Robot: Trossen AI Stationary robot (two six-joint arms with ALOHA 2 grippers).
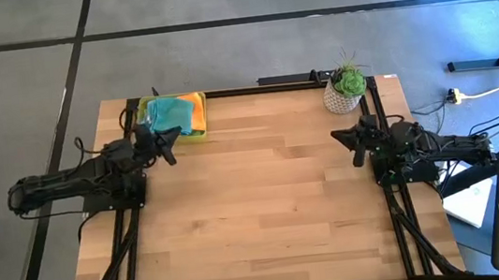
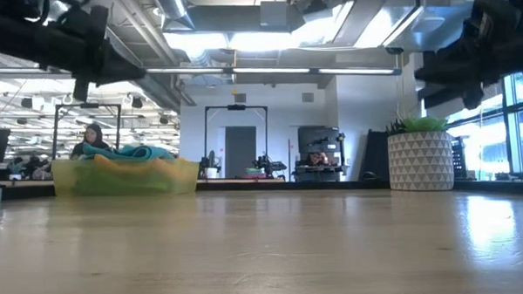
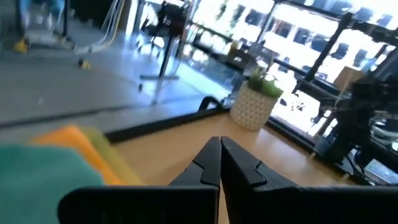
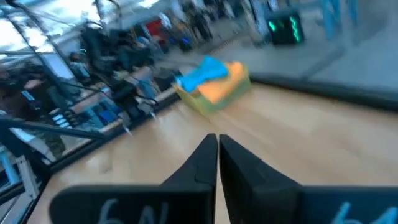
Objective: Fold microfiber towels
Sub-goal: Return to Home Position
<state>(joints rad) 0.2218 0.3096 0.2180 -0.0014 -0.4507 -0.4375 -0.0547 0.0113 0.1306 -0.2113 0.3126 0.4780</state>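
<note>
Looking down, you see the soft microfiber towels (image 1: 174, 114), teal over orange, in the yellow-green rectangular plastic tray (image 1: 191, 137) at the table's far-left corner. Your wrist views show the left gripper (image 3: 220, 142) and the right gripper (image 4: 217, 138) with fingers pinched together.

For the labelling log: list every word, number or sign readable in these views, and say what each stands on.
Nothing reads cleanly.
The white scrawled marks on the body of the right gripper: too blurred to read.
The green lit sign in the room beyond the table: too blurred to read.
The tray, towels and plant pot: no lettering visible.
</note>
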